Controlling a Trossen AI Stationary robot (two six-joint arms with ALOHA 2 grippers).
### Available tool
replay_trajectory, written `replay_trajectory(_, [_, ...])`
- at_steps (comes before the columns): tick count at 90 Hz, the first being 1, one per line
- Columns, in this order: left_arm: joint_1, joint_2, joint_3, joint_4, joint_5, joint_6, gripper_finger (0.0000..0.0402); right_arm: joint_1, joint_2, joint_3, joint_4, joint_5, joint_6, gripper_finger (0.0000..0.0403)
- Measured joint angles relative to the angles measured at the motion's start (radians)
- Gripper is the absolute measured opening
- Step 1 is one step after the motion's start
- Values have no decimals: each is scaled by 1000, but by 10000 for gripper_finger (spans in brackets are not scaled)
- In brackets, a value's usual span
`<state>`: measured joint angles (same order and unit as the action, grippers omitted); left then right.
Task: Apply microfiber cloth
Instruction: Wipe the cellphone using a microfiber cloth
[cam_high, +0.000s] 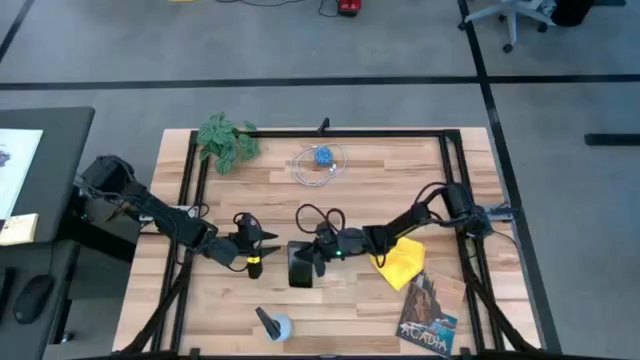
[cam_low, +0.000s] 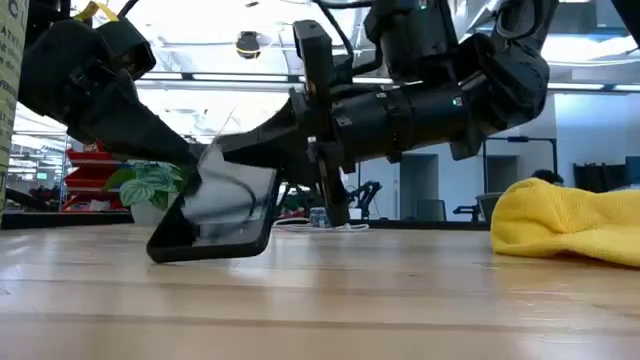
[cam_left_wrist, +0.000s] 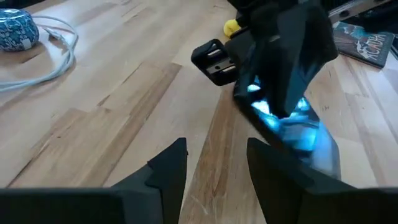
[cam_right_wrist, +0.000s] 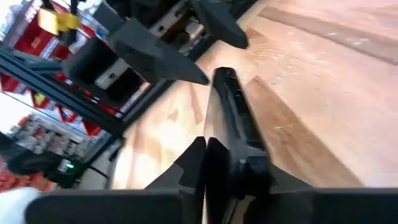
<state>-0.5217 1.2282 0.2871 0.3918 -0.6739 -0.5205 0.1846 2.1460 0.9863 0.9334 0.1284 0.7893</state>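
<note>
The yellow microfiber cloth (cam_high: 403, 262) lies rumpled on the table right of centre, also in the low view (cam_low: 570, 220), and no gripper touches it. A black smartphone (cam_high: 300, 268) stands tilted at the table's middle (cam_low: 215, 215), and my right gripper (cam_high: 310, 256) is shut on it. My left gripper (cam_high: 268, 245) is open just left of the phone, its fingers (cam_left_wrist: 168, 165) pointing toward it with nothing between them. My right gripper pinches the smartphone's raised end (cam_right_wrist: 229, 127) between its two fingers, front and back faces. The fingers come roughly level from the table's right. The phone is tilted, its lower left edge (cam_low: 195, 252) resting on the table, the held end lifted.
A green plant (cam_high: 226, 140) stands at the far left. A blue ball-shaped thing with a white cable (cam_high: 322, 158) lies at the far middle. A book (cam_high: 428, 312) lies near the front right and a small grey-blue object (cam_high: 272, 323) near the front edge.
</note>
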Motion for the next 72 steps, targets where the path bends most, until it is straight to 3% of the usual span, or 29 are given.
replay_trajectory(40, [0,0,0,-9,2,-18,143,-62,3,-2,-91,8,-143,208])
replay_trajectory(57, [0,0,0,-14,4,-26,143,-89,-20,-3,-139,43,-171,223])
replay_trajectory(72, [0,0,0,-14,4,-26,143,-101,-114,-3,-298,145,-236,221])
